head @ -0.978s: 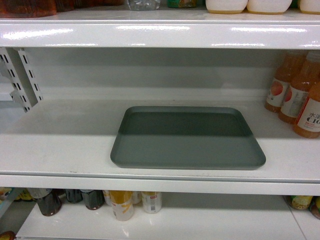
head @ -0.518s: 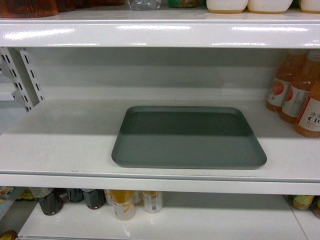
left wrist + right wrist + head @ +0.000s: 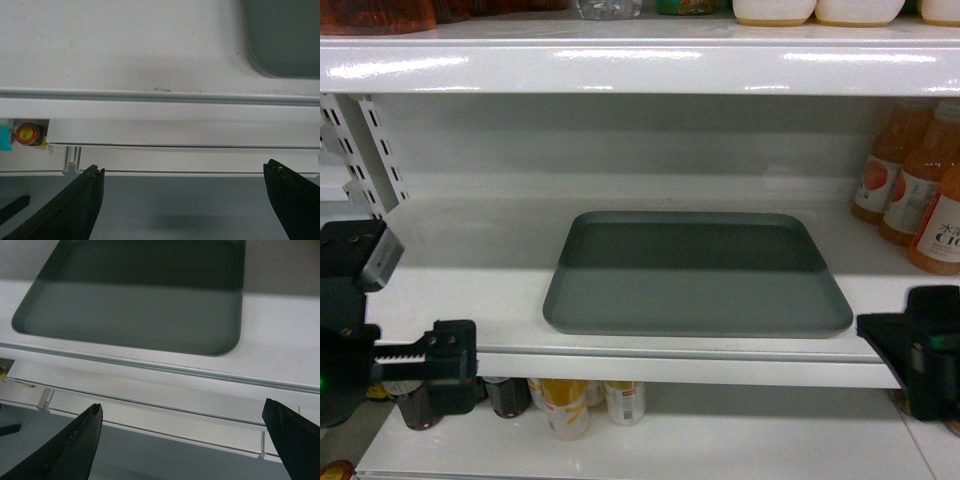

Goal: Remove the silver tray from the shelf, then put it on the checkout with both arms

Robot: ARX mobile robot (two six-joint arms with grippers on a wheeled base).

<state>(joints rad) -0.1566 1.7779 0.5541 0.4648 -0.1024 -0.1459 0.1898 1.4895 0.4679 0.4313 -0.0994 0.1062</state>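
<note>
the silver tray lies flat on the shelf, near its front lip and a little right of centre. the left hand hangs in front of the shelf edge with its fingers spread wide apart, holding nothing, the tray's corner up and to its right. the right hand is likewise spread wide and empty, in front of the shelf lip, facing the tray's near right corner. orange juice bottles stand at the shelf's right end.

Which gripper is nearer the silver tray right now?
Right. The right gripper sits just off the silver tray's front right corner; the left gripper hangs farther out, left of it.
</note>
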